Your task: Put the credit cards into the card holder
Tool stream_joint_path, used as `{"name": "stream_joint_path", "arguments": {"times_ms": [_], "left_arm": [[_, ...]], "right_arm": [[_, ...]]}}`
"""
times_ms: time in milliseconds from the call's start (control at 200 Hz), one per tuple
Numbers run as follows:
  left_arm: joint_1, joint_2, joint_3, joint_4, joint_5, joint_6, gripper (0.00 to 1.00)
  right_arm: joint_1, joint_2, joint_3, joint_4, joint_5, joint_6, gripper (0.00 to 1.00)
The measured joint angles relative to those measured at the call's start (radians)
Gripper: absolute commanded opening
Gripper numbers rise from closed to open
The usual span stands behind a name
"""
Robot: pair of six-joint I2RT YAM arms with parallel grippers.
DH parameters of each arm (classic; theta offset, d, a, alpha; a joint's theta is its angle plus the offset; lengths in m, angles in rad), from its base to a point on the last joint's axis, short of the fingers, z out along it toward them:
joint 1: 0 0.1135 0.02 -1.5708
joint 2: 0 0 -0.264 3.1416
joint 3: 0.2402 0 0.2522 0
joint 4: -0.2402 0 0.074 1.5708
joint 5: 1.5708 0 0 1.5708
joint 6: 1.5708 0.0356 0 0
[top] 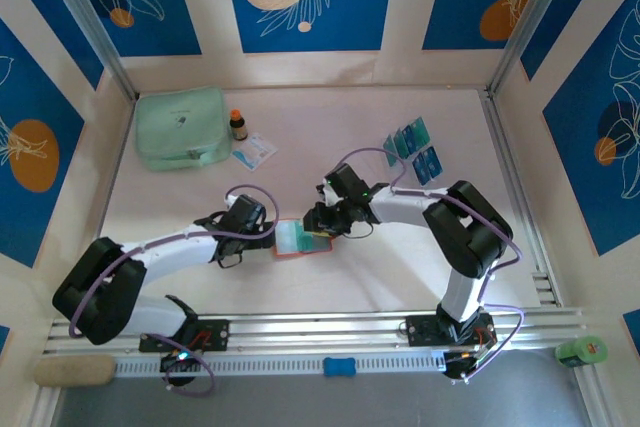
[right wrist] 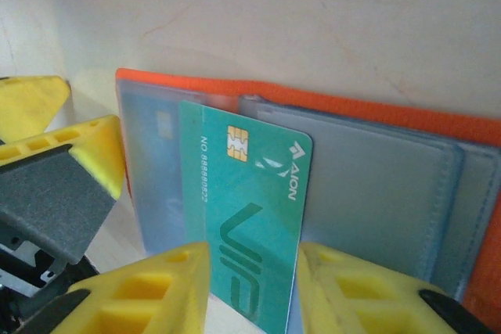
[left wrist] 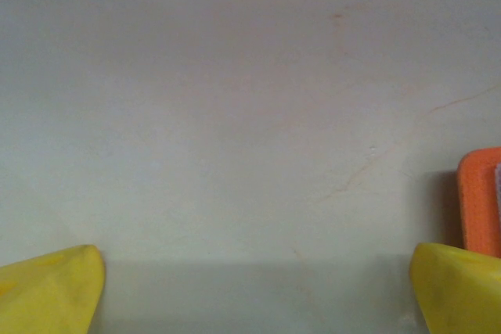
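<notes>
**Top view.** The card holder (top: 296,255) lies open and flat on the bench (top: 400,277), near its middle, between the two arms. The left gripper (top: 266,232) stands just beside the holder's left edge. The right gripper (top: 320,224) is over its right half. The other credit cards (top: 430,164), teal and blue, lie in a loose cluster well apart from the holder, toward the far right of the bench. At the far left are a mint-green pouch (top: 180,127), a small bottle (top: 238,125) and a white-and-blue packet (top: 255,150).

**Right wrist view.** The orange-red rim of the card holder (right wrist: 376,111) frames its pale, clear pockets. A teal card (right wrist: 243,193) lies lengthwise on the left pockets, chip end away from the camera. Whether that end sits under the pocket film cannot be told. The right gripper (right wrist: 254,291) is partly open. Its yellow fingers (right wrist: 168,287) stand apart, one on each side of the card's near end and overlapping its long edges. No clamp on the card can be made out. A further yellow finger with a grey pad (right wrist: 59,193) stands just beside the holder's left edge.

**Left wrist view.** The left gripper (left wrist: 258,295) is spread wide and holds nothing, with bare bench (left wrist: 235,115) between its yellow fingertips (left wrist: 55,291). One corner of the card holder (left wrist: 477,201) lies just beside the right-hand fingertip.
</notes>
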Motion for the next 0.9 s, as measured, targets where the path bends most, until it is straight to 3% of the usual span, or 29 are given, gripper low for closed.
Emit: {"name": "stream_joint_path", "arguments": {"times_ms": [900], "left_arm": [[0.001,0.058,0.037,-0.023,-0.019,0.018,1.00]], "right_arm": [[0.088,0.163,0.205,-0.110,0.042,-0.061,0.14]]}}
